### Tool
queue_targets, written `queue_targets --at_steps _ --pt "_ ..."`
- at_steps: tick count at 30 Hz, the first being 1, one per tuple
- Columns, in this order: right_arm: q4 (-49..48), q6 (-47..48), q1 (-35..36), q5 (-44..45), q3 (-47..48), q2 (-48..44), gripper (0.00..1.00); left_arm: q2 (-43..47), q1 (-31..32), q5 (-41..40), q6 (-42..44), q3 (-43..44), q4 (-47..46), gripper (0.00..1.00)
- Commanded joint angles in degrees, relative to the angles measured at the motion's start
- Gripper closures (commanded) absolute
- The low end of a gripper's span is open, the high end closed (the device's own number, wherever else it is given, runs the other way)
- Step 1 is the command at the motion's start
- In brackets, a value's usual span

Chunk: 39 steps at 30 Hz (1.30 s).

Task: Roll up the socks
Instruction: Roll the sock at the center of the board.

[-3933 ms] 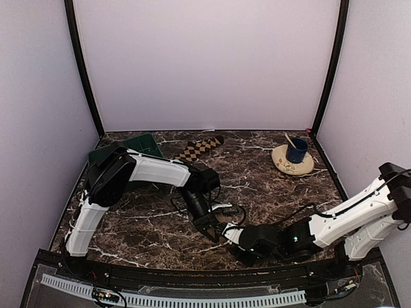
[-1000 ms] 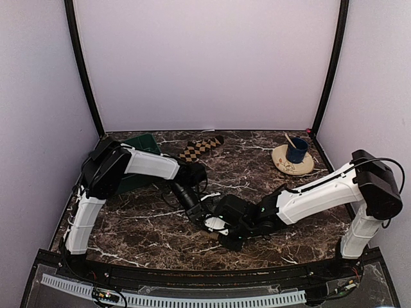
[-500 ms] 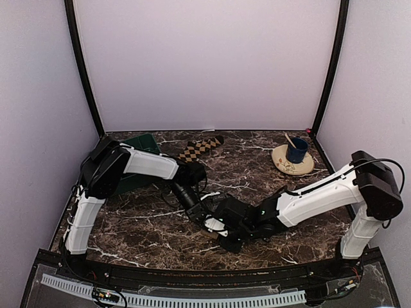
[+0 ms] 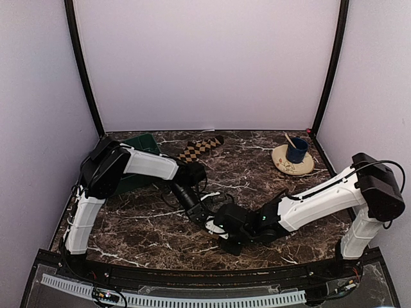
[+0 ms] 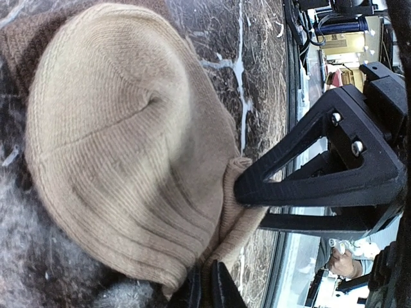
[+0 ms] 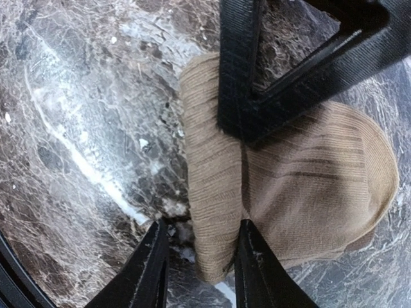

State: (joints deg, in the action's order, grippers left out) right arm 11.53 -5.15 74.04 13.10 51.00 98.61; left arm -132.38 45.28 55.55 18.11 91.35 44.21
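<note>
The tan sock (image 5: 128,147) lies bunched on the dark marble, with its brown toe at the top left of the left wrist view. My left gripper (image 5: 205,289) is shut on a thin fold of its ribbed cuff. My right gripper (image 6: 200,269) is open and straddles the sock's folded edge (image 6: 215,186); one finger touches the fabric, the other stands apart. In the top view both grippers meet at mid-table, left (image 4: 209,221) and right (image 4: 223,231), hiding the tan sock. The checkered sock (image 4: 200,147) lies flat at the back.
A green tray (image 4: 142,142) sits at the back left, partly behind the left arm. A tan plate (image 4: 307,165) holding a blue cup (image 4: 297,151) stands at the back right. The table's near edge runs just in front of the right gripper.
The right arm has swung in from the front right to meet the left gripper at the tan sock. Over the last second it shifted slightly right; the left arm barely moved.
</note>
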Motion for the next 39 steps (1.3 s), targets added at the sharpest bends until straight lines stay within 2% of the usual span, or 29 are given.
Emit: queue_targets --at_steps 1,23,39 --pt "5.0 -1.34 1.32 3.5 -1.43 -1.05 0.68 -0.92 0.47 -5.39 -0.26 -2.51 -0.55 0.9" --pt "3.29 -4.2 4.36 7.6 -0.38 -0.45 0.88 -0.86 0.78 -5.91 -0.58 -3.99 -1.43 0.9" --pt "2.86 -9.97 9.25 12.49 0.02 0.3 0.94 -0.54 1.13 -7.2 -2.33 -5.7 -2.72 0.91"
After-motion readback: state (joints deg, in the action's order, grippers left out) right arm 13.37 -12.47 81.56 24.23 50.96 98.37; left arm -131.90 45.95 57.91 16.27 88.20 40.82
